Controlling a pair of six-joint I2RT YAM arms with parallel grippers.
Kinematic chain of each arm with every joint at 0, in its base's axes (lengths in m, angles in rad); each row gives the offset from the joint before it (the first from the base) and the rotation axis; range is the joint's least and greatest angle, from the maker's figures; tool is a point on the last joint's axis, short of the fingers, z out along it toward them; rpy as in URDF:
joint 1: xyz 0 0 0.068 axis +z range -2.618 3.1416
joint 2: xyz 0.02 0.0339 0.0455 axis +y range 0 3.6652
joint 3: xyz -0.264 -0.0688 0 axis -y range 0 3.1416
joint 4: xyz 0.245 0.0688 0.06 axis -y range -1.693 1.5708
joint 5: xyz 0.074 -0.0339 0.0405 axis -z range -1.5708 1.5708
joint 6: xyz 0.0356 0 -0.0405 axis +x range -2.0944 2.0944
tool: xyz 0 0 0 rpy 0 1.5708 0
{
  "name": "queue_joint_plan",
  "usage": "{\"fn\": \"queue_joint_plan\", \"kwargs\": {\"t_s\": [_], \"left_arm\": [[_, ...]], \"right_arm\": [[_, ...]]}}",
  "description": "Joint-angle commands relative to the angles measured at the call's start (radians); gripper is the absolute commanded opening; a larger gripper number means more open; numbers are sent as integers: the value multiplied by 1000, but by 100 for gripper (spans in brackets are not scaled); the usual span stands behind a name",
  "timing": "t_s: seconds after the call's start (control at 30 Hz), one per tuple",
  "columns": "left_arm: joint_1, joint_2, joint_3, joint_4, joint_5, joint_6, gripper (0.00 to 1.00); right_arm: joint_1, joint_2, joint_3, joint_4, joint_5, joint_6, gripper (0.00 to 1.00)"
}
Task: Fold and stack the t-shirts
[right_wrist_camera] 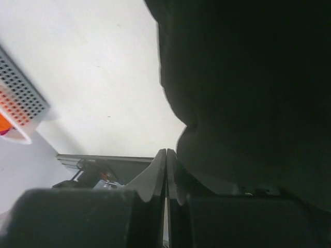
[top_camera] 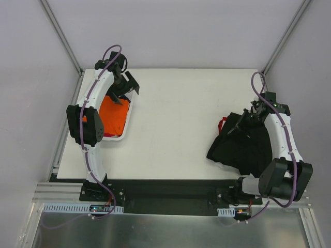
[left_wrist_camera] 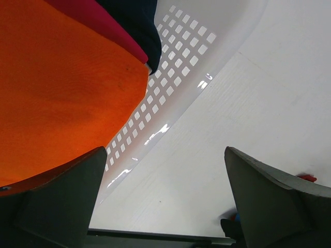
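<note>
1. Only the overhead view took in both arms. The left gripper [top_camera: 125, 93] hung over the far end of the white lattice basket [top_camera: 130, 119] at the left edge of the table [top_camera: 181, 113]. The right gripper [top_camera: 248, 118] sat at the far top of a crumpled black t-shirt [top_camera: 238, 150] near the right edge.
2. The left wrist view added what the overhead view missed. Beside the orange t-shirt [left_wrist_camera: 57, 88] in the basket lay a magenta-pink shirt [left_wrist_camera: 103, 20] and a dark shirt [left_wrist_camera: 135, 26], close to the lattice wall. From above, mostly orange showed.
3. The left gripper's fingers [left_wrist_camera: 57, 206] stood spread wide, with tabletop and basket wall showing in the gap.
4. In the right wrist view that gripper's fingers were pressed together tip to tip, with black cloth bulging just beside them. Whether a fold was caught between them could not be told.
5. A red trim [top_camera: 222, 123] poked out at the heap's left side. Sleeves and collar could not be made out. The left arm covered part of the basket from above, and the frame's top edge cut off the magenta-pink and dark shirts.
6. A broad stretch of white tabletop separated the basket from the black t-shirt. The basket hugged the left edge, and the heap reached close to the near and right edges.
</note>
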Motion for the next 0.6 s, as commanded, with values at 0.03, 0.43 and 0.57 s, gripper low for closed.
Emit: {"fn": "queue_joint_plan", "kwargs": {"t_s": [0.03,0.43,0.57], "left_arm": [[-3,-22,-16,-14,18,-7,99],[-6,-42,-58,-11,20,-1,99],[-6,-42,-61,-11,21,-1,99]], "right_arm": [[26,-28,-11,-171,263,-6,1],[265,91,27,-188,574,60,1],[316,144,16,-178,573,72,1]]}}
